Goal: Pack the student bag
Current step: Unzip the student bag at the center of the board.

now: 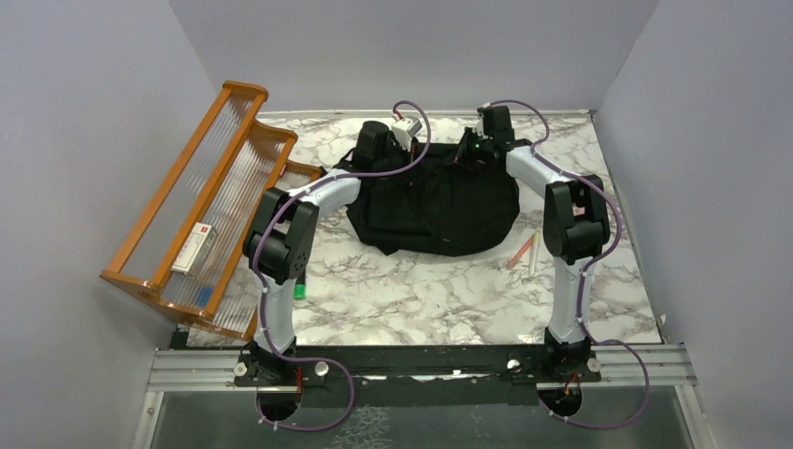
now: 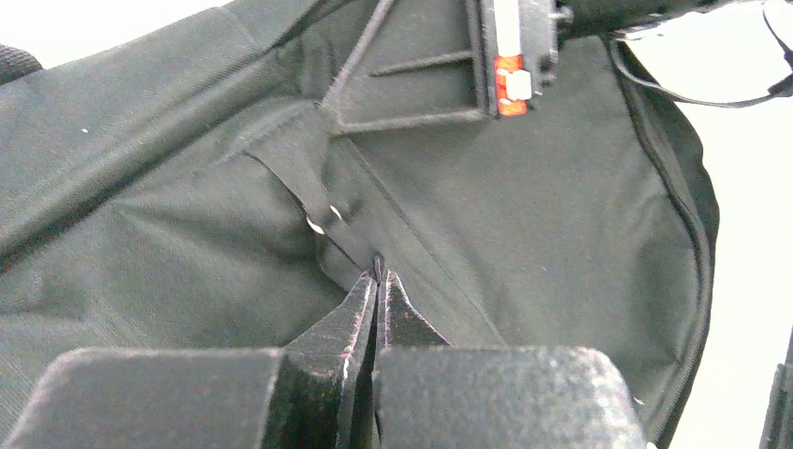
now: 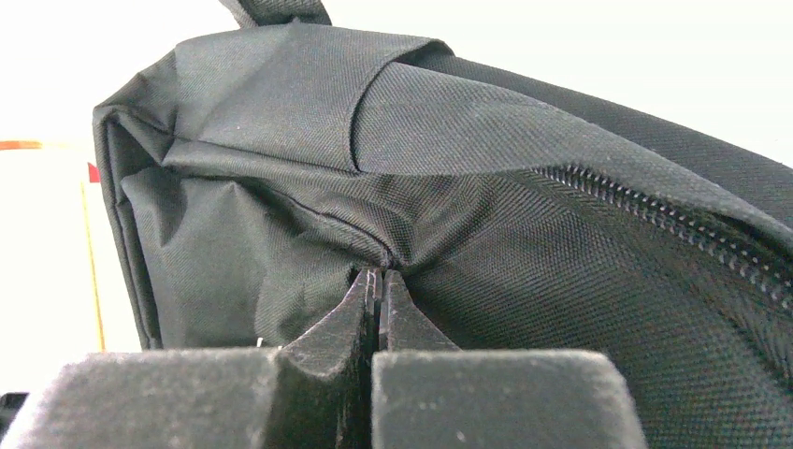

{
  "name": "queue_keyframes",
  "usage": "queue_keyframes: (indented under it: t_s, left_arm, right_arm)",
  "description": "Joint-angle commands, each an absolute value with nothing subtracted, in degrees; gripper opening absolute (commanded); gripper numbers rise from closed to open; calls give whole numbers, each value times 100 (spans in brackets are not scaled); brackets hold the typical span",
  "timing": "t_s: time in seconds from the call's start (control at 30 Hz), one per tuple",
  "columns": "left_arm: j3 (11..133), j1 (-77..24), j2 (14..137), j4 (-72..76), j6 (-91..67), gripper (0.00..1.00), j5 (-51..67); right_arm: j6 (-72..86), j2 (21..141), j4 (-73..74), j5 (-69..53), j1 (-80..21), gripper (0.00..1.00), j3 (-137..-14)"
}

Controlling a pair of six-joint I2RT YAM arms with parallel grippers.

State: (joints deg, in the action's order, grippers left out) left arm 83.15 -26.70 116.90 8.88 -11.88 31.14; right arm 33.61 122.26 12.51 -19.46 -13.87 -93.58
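Black bag [image 1: 435, 201] flat on far middle of table [image 1: 421, 299], left gripper [image 2: 379, 281] clamped on the zip pull at its far side, right gripper [image 3: 379, 281] likewise pinching cloth near zip [image 3: 655, 215], rack [image 1: 201, 206] at left

the student bag [image 1: 435, 201] lies at the far middle of the table [image 1: 421, 299]; a rack [image 1: 178, 187] stands to its left, holding a box [image 1: 194, 248]; two pens [image 1: 521, 252] lie to its right.
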Motion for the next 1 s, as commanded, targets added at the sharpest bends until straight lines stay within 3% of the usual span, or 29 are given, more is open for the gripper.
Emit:
queue_keyframes:
  t_s: [0.0, 0.47, 0.67, 0.83, 0.97]
  left_arm:
    - [8126, -2689, 11141, 852, -1311, 0, 3663]
    - [8715, -2643, 11131, 618, -1455, 0, 3483]
    - [8164, -2446, 10932, 687, -1690, 1, 3042]
    - [7612, -2295, 10660, 940, -1794, 26, 2893]
    - [7466, -2203, 10579, 1054, -1903, 37, 2821]
  right_arm:
    - [3382, 12392, 1057, -1670, -1400, 0, -9352]
    - [3039, 11687, 744, -2086, -1398, 1, -8831]
    - [2941, 11152, 829, -2176, -1397, 30, -8428]
    - [2988, 10921, 1062, -2106, -1501, 43, -8279]
    - [2889, 10894, 1355, -1788, -1807, 47, -8419]
